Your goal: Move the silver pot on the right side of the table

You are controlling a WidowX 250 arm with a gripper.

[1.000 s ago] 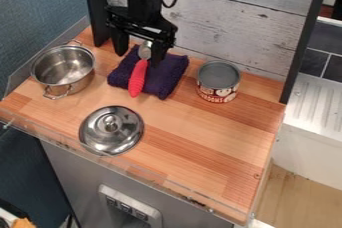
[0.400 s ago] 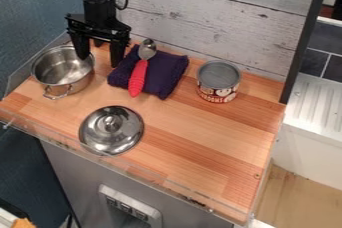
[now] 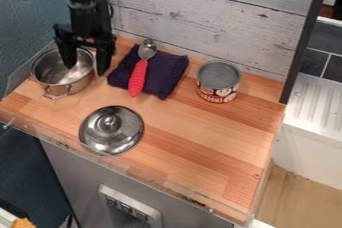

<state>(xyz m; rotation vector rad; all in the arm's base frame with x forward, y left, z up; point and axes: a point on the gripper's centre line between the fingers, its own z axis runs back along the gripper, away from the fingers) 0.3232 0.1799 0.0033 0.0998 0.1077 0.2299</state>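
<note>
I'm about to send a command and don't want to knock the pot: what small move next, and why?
Probably lower the tool slightly, straight down: it is open, one finger over the inside of the silver pot and the other just outside its wall, so it looks lined up to straddle the rim.

You get a fairly bright, soft light over the bench [image 3: 194,154], with a pale sheen across its middle. Highlights glint on the lid [image 3: 123,139] and inside the silver pot [image 3: 50,69] (shiny metal, so you see patchy reflections). The claw [image 3: 85,70] reads nearly black, its details sunk in shade. At your right, the white surface [image 3: 314,107] looks brightest; the lower-left corner falls dim. You can't pinpoint the light's source.
</note>
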